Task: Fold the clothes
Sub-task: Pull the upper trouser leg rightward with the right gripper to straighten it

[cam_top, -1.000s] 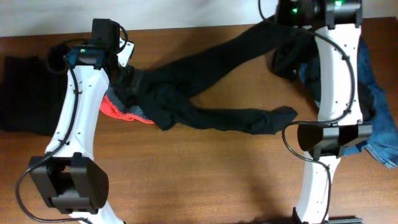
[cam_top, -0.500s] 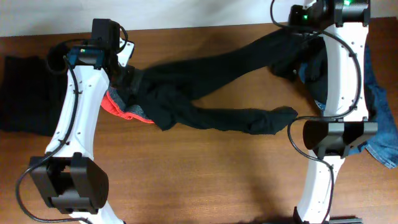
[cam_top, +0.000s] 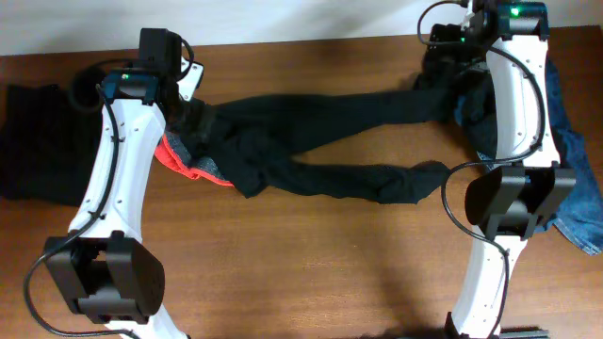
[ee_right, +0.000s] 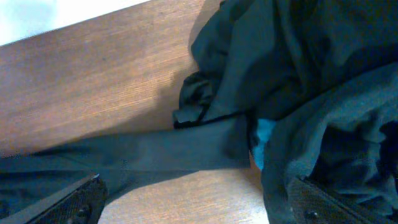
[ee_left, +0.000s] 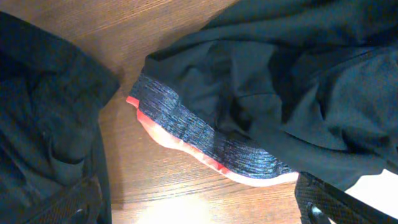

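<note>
My left gripper (ee_left: 199, 208) and right gripper (ee_right: 196, 205) gape empty above black trousers (cam_top: 330, 104); table (cam_top: 311, 268) open frontward, jeans (cam_top: 586, 221) half-hidden.

White arms (cam_top: 108, 179), black joints (cam_top: 118, 275), cables (cam_top: 31, 275).

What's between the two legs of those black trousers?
Just bare wooden table, a wedge between the black trousers' legs, seen in the overhead view.

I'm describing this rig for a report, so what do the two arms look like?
The left arm and right arm have white shells with black housings at the joints. Thin black cables loop alongside. Small green lights glow near each wrist. The jaws are black, woven-textured.
</note>
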`<state>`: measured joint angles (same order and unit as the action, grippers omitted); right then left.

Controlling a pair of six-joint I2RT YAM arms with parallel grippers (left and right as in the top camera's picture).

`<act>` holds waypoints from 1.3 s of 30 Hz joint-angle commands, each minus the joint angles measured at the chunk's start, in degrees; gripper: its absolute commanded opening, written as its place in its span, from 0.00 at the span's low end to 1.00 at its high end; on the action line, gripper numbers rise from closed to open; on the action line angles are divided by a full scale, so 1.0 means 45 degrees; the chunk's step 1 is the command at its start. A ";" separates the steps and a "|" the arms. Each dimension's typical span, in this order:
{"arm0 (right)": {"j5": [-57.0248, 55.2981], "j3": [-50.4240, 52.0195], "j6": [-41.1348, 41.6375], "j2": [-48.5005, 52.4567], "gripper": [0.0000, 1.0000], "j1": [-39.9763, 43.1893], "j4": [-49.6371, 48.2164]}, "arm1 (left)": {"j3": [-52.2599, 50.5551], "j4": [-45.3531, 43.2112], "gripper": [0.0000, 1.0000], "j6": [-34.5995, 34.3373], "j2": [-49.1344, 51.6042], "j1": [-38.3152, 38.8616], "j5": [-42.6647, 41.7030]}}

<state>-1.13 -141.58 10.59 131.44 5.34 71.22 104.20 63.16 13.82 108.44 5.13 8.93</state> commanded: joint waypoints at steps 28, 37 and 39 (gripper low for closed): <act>0.1919 0.5819 -0.1020 -0.0097 0.04 0.2069 -0.3298 | 0.0107 -0.0495 0.99 -0.0126 -0.0151 0.0000 -0.0515; 0.1778 0.6489 -0.1025 0.0500 0.04 0.2458 -0.3721 | 0.0107 -0.0495 0.99 -0.0126 -0.0151 0.0024 -0.0520; 0.1773 0.6489 -0.1015 0.0753 0.04 0.2696 -0.3682 | 0.0107 -0.0495 0.99 -0.0126 -0.0151 0.0024 -0.0520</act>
<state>6.59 -112.88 6.22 132.20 15.55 54.50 104.20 61.01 13.82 108.44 5.13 7.42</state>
